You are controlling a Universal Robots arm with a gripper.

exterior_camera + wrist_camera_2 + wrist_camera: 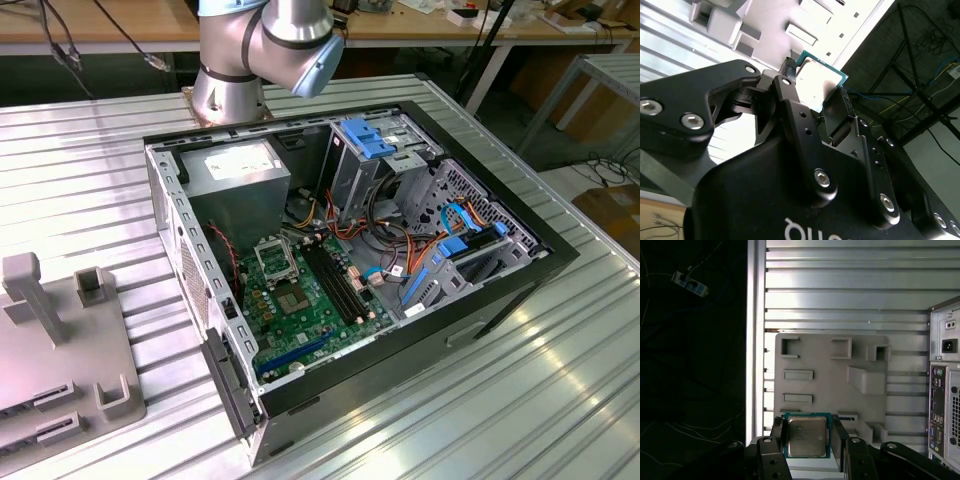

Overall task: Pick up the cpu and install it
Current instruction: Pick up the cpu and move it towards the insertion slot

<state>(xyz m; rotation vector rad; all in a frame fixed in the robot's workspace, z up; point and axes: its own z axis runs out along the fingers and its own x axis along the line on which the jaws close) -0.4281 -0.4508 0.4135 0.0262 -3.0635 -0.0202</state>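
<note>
Black fingers (776, 434) pinch the cpu (807, 435) by two opposite edges, held up over the grey holder plate (830, 375) on the counter (840, 295), so the picking looks done, but the socket (272, 258) on the motherboard (310, 310) has not received it yet.

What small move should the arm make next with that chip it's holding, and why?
Probably carry it toward the computer case: the claw grips the cpu by its edges above the grey tray, while the motherboard's socket looks empty.
</note>
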